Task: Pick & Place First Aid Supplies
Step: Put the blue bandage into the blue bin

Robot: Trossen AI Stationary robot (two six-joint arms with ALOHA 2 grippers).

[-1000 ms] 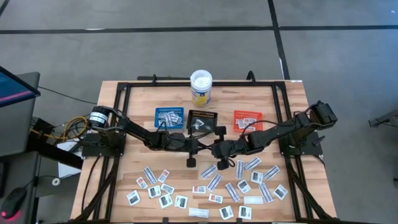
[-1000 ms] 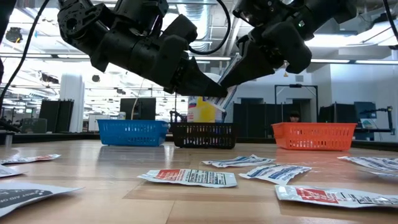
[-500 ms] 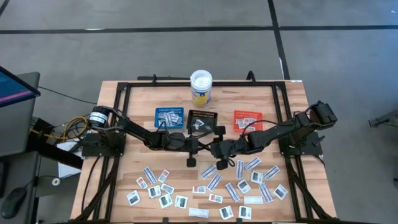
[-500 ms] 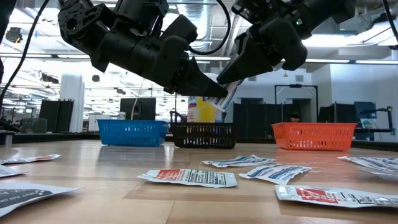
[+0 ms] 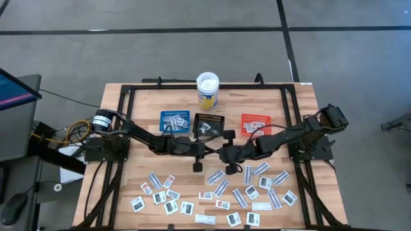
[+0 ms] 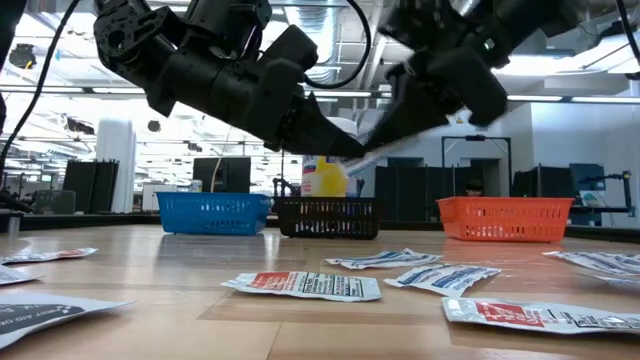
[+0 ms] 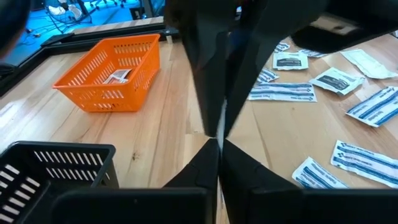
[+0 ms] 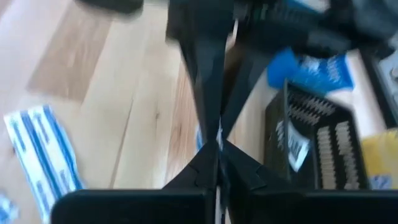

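Over the table's middle, in front of the black tray, my two grippers meet tip to tip. My left gripper comes from the left and my right gripper from the right. Both are shut on one thin white-and-blue packet held between them, well above the wood. Each wrist view shows the packet only as a pale edge. Many more first aid packets lie flat on the near half of the table. My left gripper pinches one end of the packet between its two fingertips. The fingers come nearly level from the table's left. The packet is lifted clear of the table. My right gripper pinches the opposite end of the same packet between its fingertips. It comes slanting down from the table's right, and its fingertips nearly meet those of the left gripper.
A blue tray and an orange tray, both with packets inside, flank the black tray. A white-lidded yellow tub stands behind them at the far edge. A black frame runs around the table top.
My right gripper has opened its fingers at the packet and shut them on it again, staying in place. My left gripper has kept still with the packet held in the air.
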